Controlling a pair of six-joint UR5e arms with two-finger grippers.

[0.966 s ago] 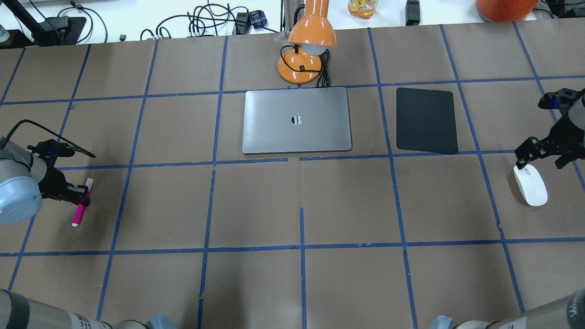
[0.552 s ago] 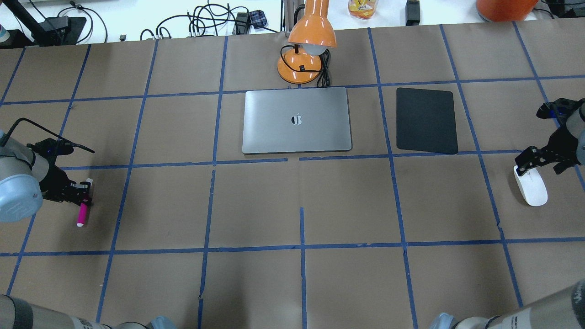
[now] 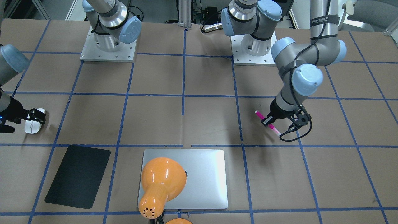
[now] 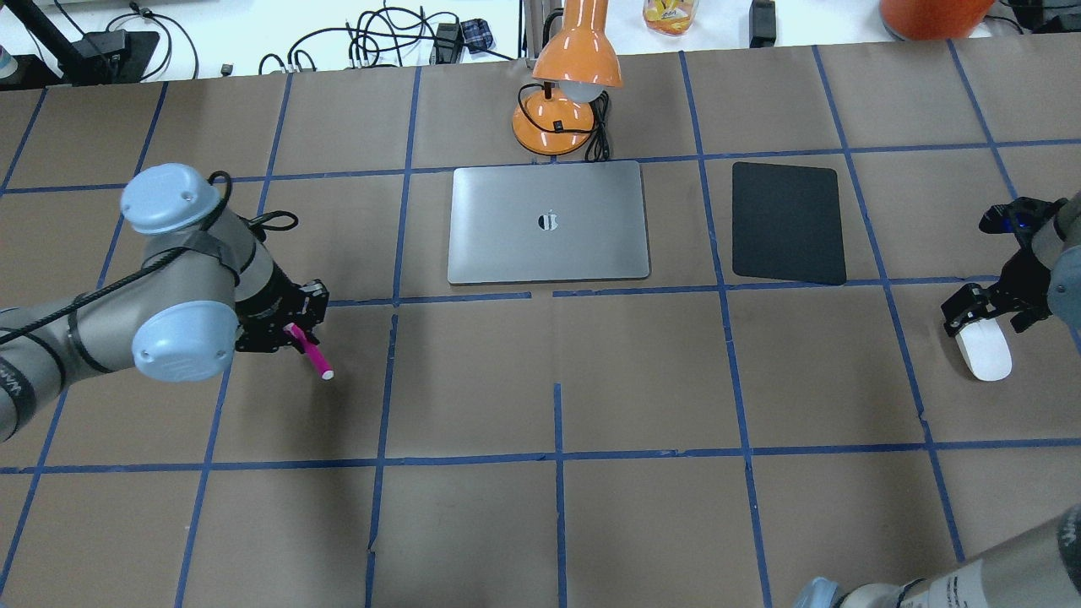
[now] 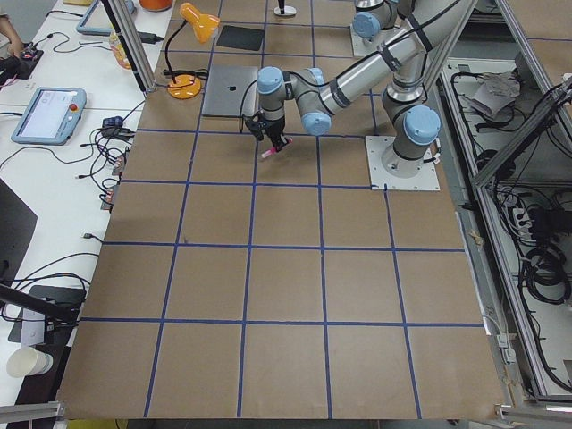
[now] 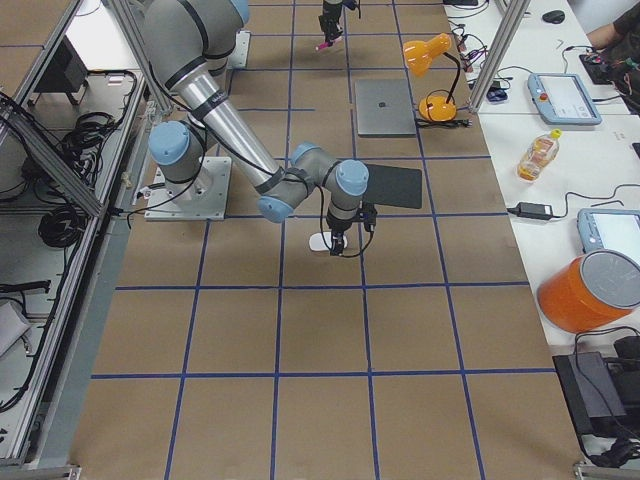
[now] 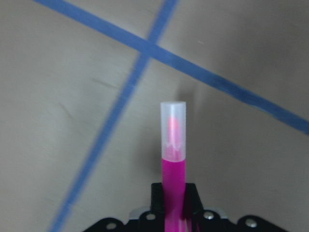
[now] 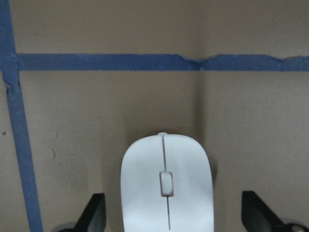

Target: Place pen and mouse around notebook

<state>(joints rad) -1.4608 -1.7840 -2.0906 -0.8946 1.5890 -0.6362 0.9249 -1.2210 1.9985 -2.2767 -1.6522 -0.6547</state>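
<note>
**Overhead exterior and five other views: pen in carriage, mouse not yet gripped**

Overhead exterior. Left gripper (image 4: 291, 331) is closed on the pen (image 4: 314, 361), which juts out slantwise. It is left of the notebook (image 4: 549, 221), nearer the robot and apart from it. Right gripper (image 4: 980, 308) is over the far end of the mouse (image 4: 984, 353), at the right edge, beyond the black mat (image 4: 788, 222).

Exterior front-facing. Pen is pinched near mid-length. Its shadow falls apart from it on the table (image 3: 199, 124), so it reads as lifted.

Exterior left, exterior right. Same layout; finger state is unreadable.

Left wrist-mounted. Pale cap end leads, with the barrel clamped behind it.

Right wrist-mounted. Fingers (image 8: 94, 212) are spread wide, one on each side of the mouse with gaps on both sides. Nothing is held, and the mouse lies flat.

Risk. The smooth curved mouse shell may twist or squirt out as the fingers close. The narrow pinch may let the pen pivot or slip in transit. Once released, the pen may roll.

Change. Since 0.6 s ago, the left gripper has travelled from the table's left edge in toward the notebook, carrying the pen. The right gripper has shifted only slightly, and the mouse is unmoved.
</note>
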